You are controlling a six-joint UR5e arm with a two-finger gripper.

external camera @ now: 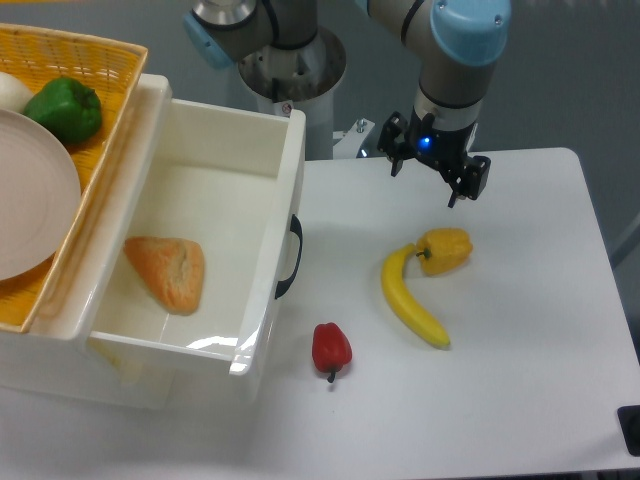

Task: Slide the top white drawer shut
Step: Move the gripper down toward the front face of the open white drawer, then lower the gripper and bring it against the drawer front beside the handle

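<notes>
Bright, even light from above me; soft shadows under my gripper (432, 180); glare streaks on the top white drawer (262, 325) rim; everything in sharp focus

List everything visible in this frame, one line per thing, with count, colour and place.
top white drawer: one, white, pulled open at left.
bread: one, orange-brown, inside the drawer.
basket: one, yellow wicker, top left on the cabinet.
plate: one, pale, in the basket.
green pepper: one, in the basket.
red pepper: one, on the table near the drawer.
banana: one, yellow, table centre.
yellow pepper: one, beside the banana's tip.
gripper: one, black, open, above the table.
</notes>
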